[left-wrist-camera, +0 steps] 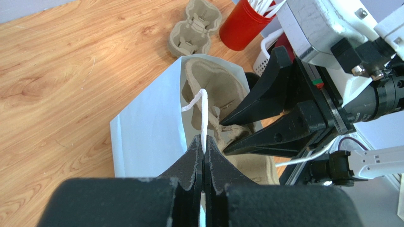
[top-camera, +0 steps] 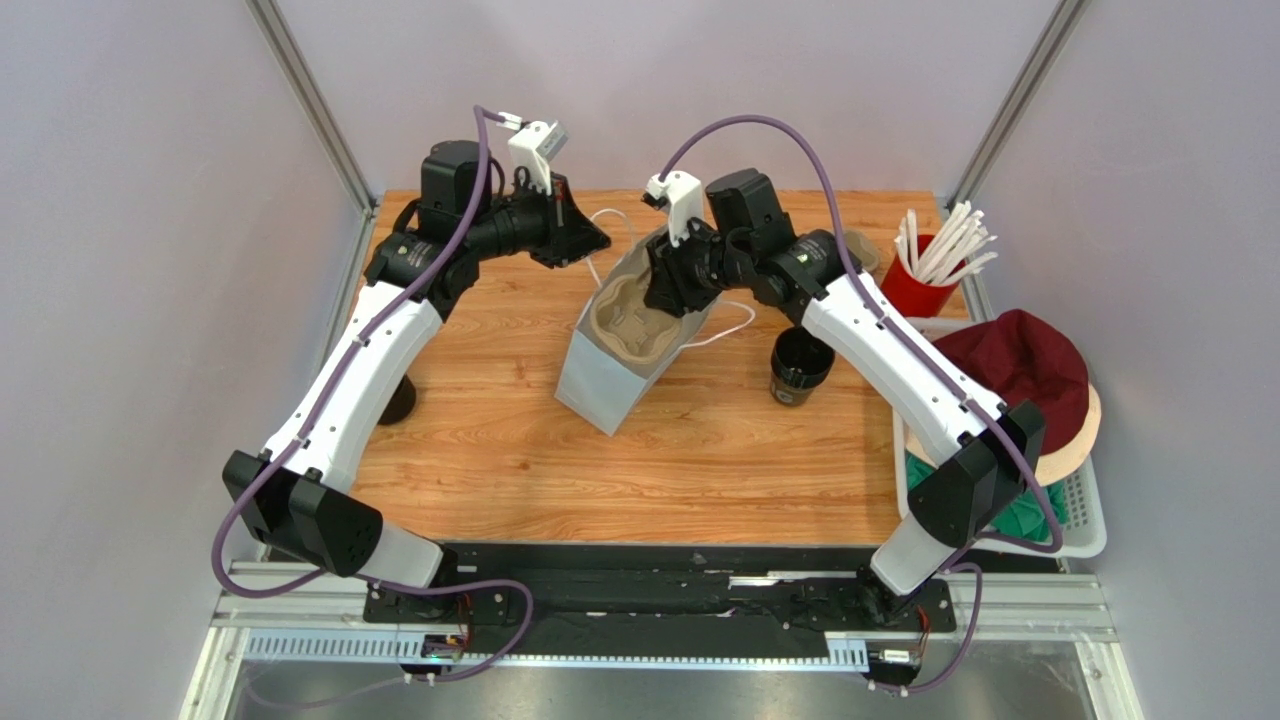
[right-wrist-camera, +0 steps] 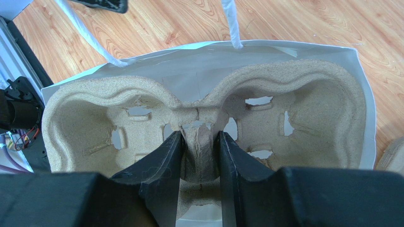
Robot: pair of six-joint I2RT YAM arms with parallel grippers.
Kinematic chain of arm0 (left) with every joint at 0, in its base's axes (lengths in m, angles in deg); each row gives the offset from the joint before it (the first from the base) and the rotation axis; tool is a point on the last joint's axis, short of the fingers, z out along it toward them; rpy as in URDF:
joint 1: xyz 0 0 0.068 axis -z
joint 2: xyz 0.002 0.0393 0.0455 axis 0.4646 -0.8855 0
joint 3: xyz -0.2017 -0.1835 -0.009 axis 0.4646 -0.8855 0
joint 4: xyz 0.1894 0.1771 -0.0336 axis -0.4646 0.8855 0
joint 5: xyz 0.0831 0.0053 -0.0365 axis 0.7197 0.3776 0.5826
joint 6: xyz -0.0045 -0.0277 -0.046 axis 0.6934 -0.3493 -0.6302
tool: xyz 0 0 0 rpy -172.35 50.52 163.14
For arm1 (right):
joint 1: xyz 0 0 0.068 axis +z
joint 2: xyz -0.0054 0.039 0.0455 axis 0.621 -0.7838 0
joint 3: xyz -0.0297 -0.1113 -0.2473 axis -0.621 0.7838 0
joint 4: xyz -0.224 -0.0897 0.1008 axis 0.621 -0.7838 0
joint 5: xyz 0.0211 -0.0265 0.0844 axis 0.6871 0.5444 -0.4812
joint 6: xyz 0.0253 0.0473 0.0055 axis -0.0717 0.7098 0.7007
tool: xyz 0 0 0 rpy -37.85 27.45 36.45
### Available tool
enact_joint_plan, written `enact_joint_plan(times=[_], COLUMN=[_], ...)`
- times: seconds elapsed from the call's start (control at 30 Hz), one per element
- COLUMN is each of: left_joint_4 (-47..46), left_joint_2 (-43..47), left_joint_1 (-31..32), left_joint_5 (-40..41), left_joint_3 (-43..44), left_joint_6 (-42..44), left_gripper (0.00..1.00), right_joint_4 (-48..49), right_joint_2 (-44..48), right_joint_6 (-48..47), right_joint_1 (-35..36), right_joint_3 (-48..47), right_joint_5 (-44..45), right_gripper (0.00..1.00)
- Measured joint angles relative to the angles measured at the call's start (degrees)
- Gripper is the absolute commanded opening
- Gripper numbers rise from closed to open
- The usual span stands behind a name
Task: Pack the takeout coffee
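Note:
The takeout coffee (top-camera: pixel 796 368), a small black cup, stands on the table right of the white paper bag (top-camera: pixel 598 383), under my right forearm. A brown pulp cup carrier (top-camera: pixel 631 312) sits in the bag's mouth. My right gripper (top-camera: pixel 663 297) is shut on the carrier's middle ridge; in the right wrist view the right gripper (right-wrist-camera: pixel 199 140) pinches that ridge of the carrier (right-wrist-camera: pixel 303 101) from both sides. My left gripper (top-camera: pixel 586 240) is shut on the bag's white cord handle; in the left wrist view the left gripper (left-wrist-camera: pixel 204 144) grips the handle (left-wrist-camera: pixel 204 111) above the bag (left-wrist-camera: pixel 147 137).
A second pulp carrier (left-wrist-camera: pixel 194 30) lies at the back of the table beside a red cup of white straws (top-camera: pixel 920 270). A white basket (top-camera: pixel 1085 518) with a maroon cap is at the right edge. A dark round object (top-camera: pixel 395 401) sits partly hidden behind my left arm.

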Motion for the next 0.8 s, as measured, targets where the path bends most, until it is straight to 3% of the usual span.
enact_joint_plan(times=[0.8], left_joint_4=[0.0], left_joint_2=[0.0], left_joint_1=[0.0], left_joint_5=[-1.6], left_joint_3=[0.0], left_joint_6=[1.2], left_gripper=[0.00], right_joint_4=[1.8], right_joint_2=[-4.1], right_joint_6=[-0.7], right_joint_1=[-1.8], right_joint_3=[0.2], right_joint_5=[-3.0], right_gripper=[0.32])
